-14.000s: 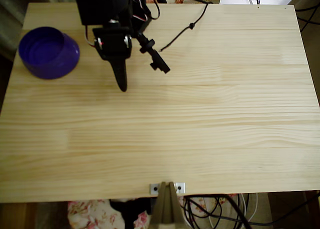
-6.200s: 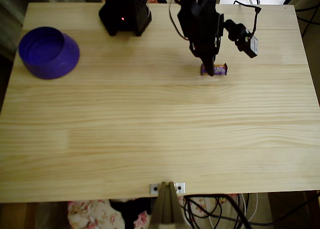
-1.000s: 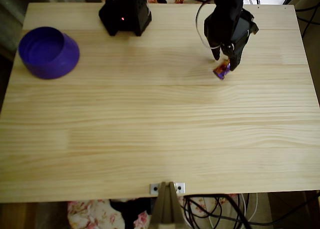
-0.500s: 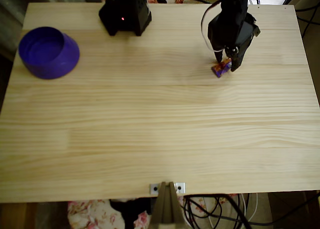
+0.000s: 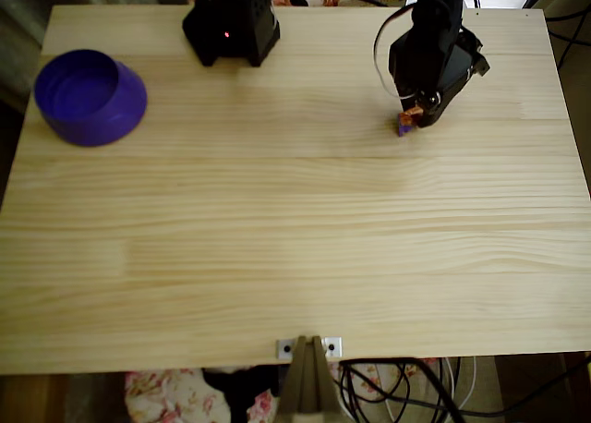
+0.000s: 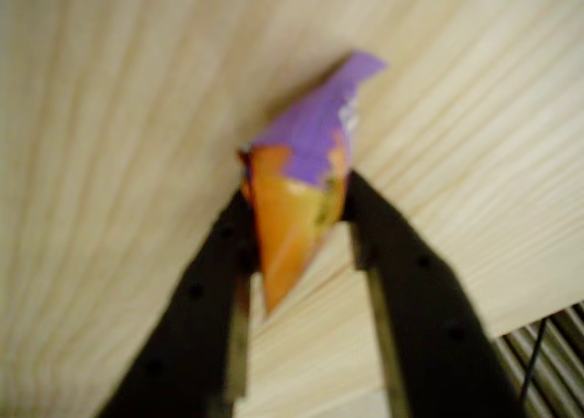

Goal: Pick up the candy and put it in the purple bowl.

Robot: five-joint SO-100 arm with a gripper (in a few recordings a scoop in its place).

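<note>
Between my two dark fingers (image 6: 219,281) I pinch the candy (image 6: 306,190), its crinkled foil orange at my end and purple at the far tip; any print on it is too blurred to read. Pale, straight-grained wooden table (image 5: 295,247) lies behind. From overhead, my gripper (image 5: 417,118) sits right of centre, toward the back; the round, smooth purple bowl (image 5: 90,97) stands well apart, far left.

candy (image 5: 404,123) mostly hidden under fingers (image 5: 427,109)
</note>
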